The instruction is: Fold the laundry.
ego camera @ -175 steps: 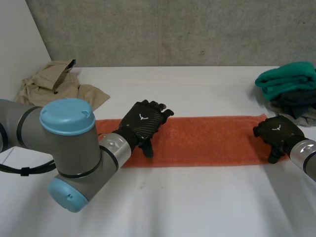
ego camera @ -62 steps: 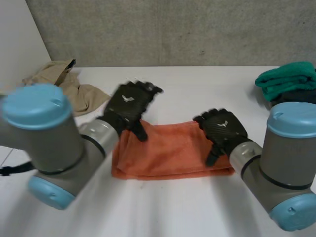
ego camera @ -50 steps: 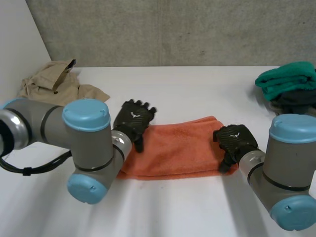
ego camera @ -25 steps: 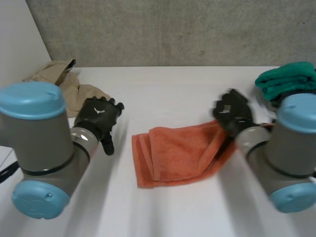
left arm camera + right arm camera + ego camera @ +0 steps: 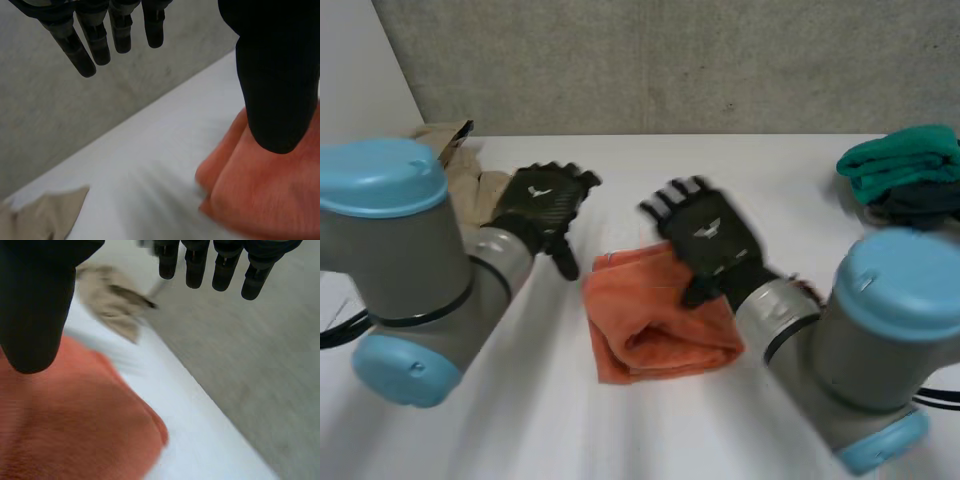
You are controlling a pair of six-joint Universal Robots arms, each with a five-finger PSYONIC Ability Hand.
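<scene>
An orange towel lies folded into a small thick bundle on the white table. My right hand hovers over the bundle's far right part, open, with straight fingers and nothing held. In the right wrist view the towel sits under its thumb. My left hand is just off the towel's far left corner, open and empty. In the left wrist view the towel's folded edge lies below the thumb.
A beige garment lies at the back left, partly behind my left arm, and appears again as the beige garment beyond the left hand. A green towel tops a pile of dark clothes at the back right. A grey wall stands behind.
The long orange strip has been folded into a short bundle. My right hand carried the right end over to the left and let go; my left hand drew off to the left.
</scene>
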